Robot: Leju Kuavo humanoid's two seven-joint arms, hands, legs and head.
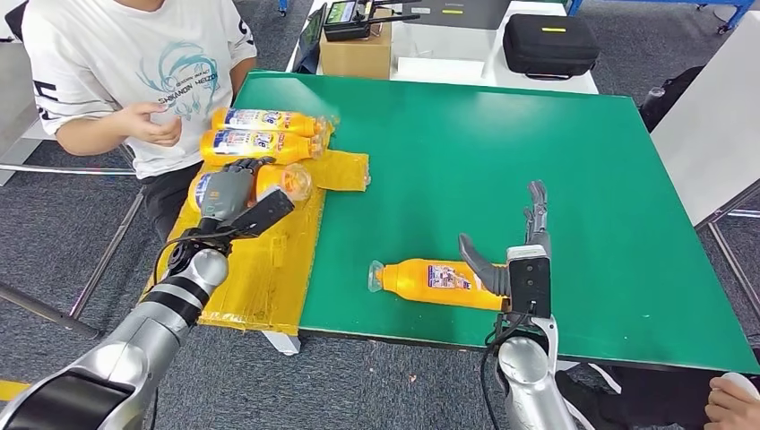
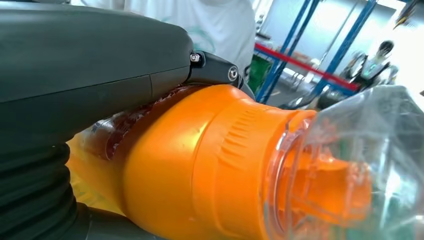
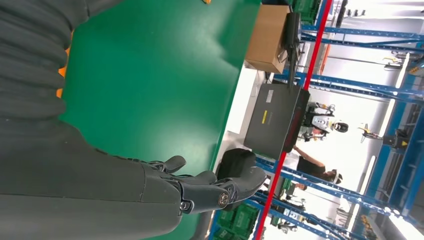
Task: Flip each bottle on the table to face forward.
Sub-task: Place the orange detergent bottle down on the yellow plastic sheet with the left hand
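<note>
Green bench (image 1: pixel 556 179) underneath; left hand (image 1: pixel 228 190) gripping an orange bottle (image 2: pixel 210 165) over yellow sheet (image 1: pixel 260 269); right hand (image 1: pixel 524 246) open, thumb well above another orange bottle lying flat (image 1: pixel 439 282)

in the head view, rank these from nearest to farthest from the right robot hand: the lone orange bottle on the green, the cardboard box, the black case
1. The lone orange bottle, lying below the right robot hand, on its left.
2. The black case, far ahead on the white surface.
3. The cardboard box, far ahead and to the left.
</note>
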